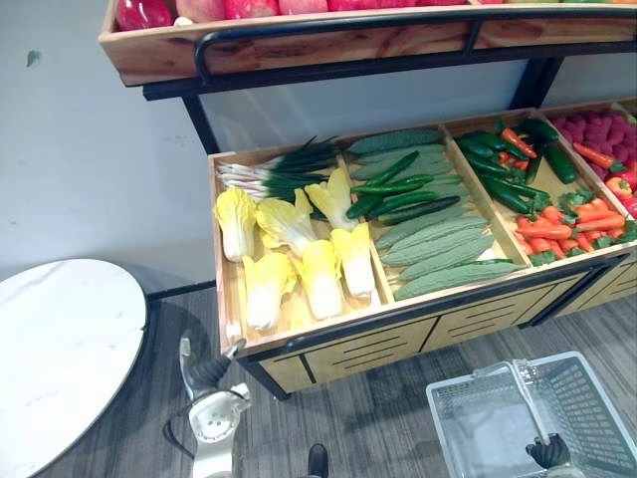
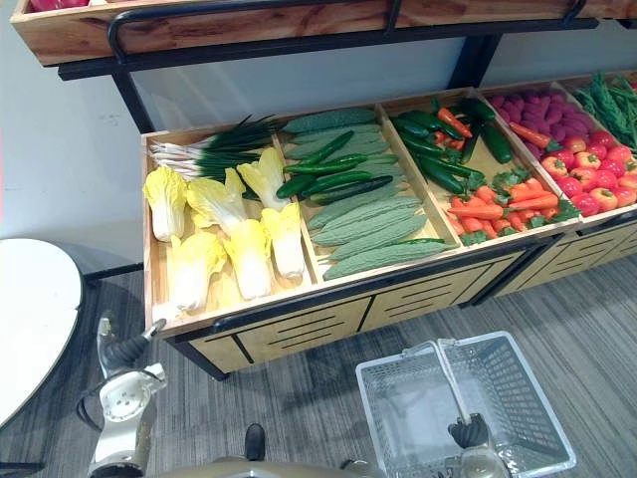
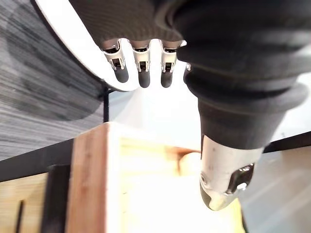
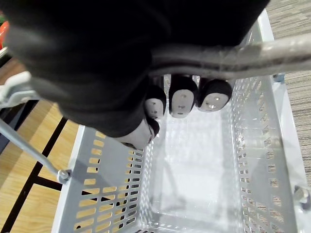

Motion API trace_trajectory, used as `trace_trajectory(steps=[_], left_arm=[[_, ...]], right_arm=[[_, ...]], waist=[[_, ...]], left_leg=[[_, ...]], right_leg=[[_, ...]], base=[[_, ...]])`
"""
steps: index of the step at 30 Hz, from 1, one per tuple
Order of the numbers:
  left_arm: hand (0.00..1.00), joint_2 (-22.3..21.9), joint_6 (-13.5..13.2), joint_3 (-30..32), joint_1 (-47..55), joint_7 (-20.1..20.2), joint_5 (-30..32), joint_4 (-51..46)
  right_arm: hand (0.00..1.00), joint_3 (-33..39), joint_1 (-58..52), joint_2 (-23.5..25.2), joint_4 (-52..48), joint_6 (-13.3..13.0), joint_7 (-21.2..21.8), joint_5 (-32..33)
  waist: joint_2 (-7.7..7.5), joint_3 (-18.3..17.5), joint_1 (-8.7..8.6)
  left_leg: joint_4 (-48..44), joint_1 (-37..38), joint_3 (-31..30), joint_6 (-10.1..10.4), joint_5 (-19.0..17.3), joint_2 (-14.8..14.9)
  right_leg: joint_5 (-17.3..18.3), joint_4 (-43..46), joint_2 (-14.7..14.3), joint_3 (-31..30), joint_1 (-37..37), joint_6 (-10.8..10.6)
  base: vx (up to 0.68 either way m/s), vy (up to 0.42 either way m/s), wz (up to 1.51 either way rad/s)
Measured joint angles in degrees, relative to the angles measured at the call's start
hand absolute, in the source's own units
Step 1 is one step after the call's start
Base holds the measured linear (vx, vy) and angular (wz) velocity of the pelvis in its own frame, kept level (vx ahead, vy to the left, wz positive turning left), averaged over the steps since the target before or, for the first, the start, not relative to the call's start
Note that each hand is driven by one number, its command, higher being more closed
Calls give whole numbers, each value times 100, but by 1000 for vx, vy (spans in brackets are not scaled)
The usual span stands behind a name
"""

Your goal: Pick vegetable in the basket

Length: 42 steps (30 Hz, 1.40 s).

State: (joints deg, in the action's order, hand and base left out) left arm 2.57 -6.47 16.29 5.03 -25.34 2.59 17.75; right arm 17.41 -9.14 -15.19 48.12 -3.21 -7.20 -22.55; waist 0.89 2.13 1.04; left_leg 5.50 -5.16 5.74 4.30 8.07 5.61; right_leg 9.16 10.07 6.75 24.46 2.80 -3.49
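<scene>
Basket: grey plastic mesh, low in front of the wooden produce stand, toward its right half; resting on the grey plank floor or lifted off it, cannot tell. Right hand: clenched from above round the basket's grey handle, dark fingertips curled under the bar, mesh walls showing below. Left hand: released, fingers straight and holding nothing, hovering just off the stand's front left corner, beside a round white worktop. Vegetables all in the stand's sloping compartments: pale yellow cabbages and green onions in the leftmost, nearest the left hand; bumpy bitter gourds with dark cucumbers in the next; long dark green vegetables behind carrots in the third; tomatoes and purple roots farthest right. Upper wooden shelf with red produce above the stand.
</scene>
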Motion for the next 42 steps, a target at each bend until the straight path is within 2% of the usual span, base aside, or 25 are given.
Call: trace_trajectory(steps=[4,7,17,21,29,40,42], left_arm=[[0,4,-2,47,-118,-206,46,-230],[0,10,-2,104,-212,-356,68,-328],[0,114,-2,89,-685,-515,94,-264],[0,405,47,90,-1054,-610,105,286],[0,527,209,159,-1452,-801,104,939],[0,666,232,183,-1704,-820,104,1470],[0,672,308,218,-1786,-820,102,1633]], right_arm=[[100,-83,55,-5,0,0,6,-3],[100,-270,110,-2,-2,0,8,-4],[100,-550,236,-10,-5,-2,-2,-6],[100,-700,400,-14,-5,-8,-7,-26],[100,-896,784,-15,-5,-78,-89,-132],[100,-930,872,-27,-14,-107,-146,-136],[100,-941,947,-42,-15,-113,-148,-162]], waist=[[1,0,-9],[-3,7,-86],[-15,51,-116],[-35,196,-128],[-76,560,-175],[-84,696,-218],[-85,777,-219]], left_leg=[[18,39,142,5,-52,46],[19,25,229,35,-94,84],[0,-61,363,29,-100,148],[1,-32,456,29,-100,185],[6,-91,678,54,-139,233],[4,-146,804,55,-139,225],[4,-138,855,55,-139,224]], right_leg=[[-1,-1,-38,-168,60,2],[-12,-1,-70,-274,121,18],[-40,6,-160,-486,306,60],[-56,-2,-232,-598,328,86],[-124,1,-283,-871,559,134],[-146,5,-297,-1002,683,136],[-169,10,-299,-1071,710,137]], base=[[-13,-14,-21],[11,-15,-20],[68,-19,-11],[35,-28,-12],[-5,-5,-18],[33,-4,-6],[3,0,-15]])
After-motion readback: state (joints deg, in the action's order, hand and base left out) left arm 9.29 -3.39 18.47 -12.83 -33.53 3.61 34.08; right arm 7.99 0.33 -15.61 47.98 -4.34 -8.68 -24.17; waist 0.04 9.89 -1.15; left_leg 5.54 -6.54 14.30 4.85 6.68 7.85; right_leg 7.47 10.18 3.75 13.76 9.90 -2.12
